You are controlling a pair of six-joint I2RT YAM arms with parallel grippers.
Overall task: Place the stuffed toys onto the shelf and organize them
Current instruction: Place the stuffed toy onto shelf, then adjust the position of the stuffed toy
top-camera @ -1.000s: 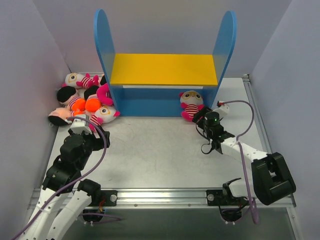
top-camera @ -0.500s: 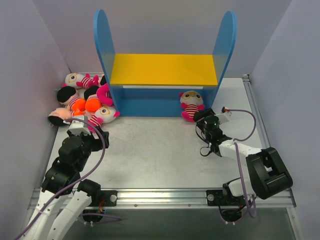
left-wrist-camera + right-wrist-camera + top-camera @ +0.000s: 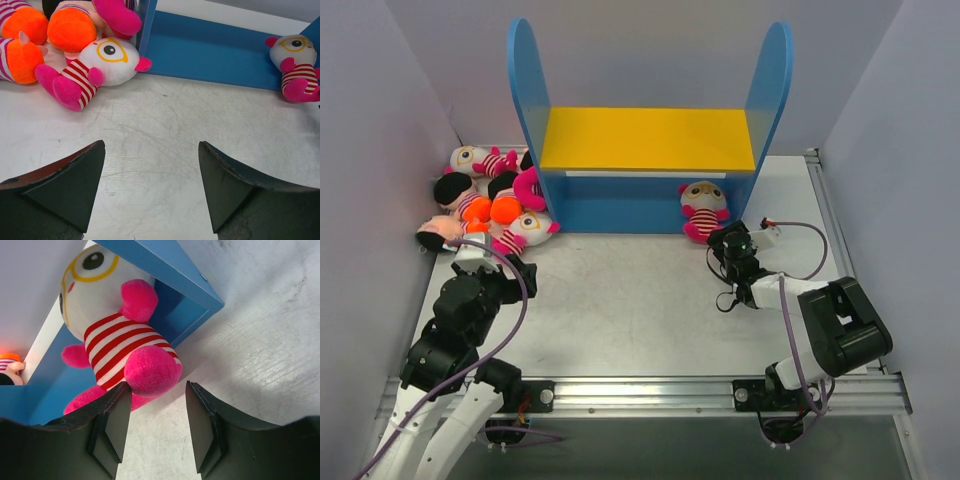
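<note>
The shelf [image 3: 650,140] stands at the back with blue side panels, a yellow upper board and a blue base. One striped magenta toy [image 3: 703,211] sits on the base at its right end; it fills the right wrist view [image 3: 117,335]. My right gripper [image 3: 728,240] is open and empty just in front of that toy's foot [image 3: 159,395]. Several toys lie in a heap [image 3: 490,200] left of the shelf. My left gripper [image 3: 488,262] is open and empty near the heap; a white-headed striped toy [image 3: 100,65] lies ahead of it [image 3: 150,150].
Purple-grey walls close in on the left, back and right. A metal rail [image 3: 650,392] runs along the near table edge by the arm bases. The shelf's blue base front [image 3: 215,55] crosses the left wrist view.
My right arm has folded in, its elbow swinging left and toward the back, while the gripper stays by the toy on the shelf base. The left arm has shifted slightly.
</note>
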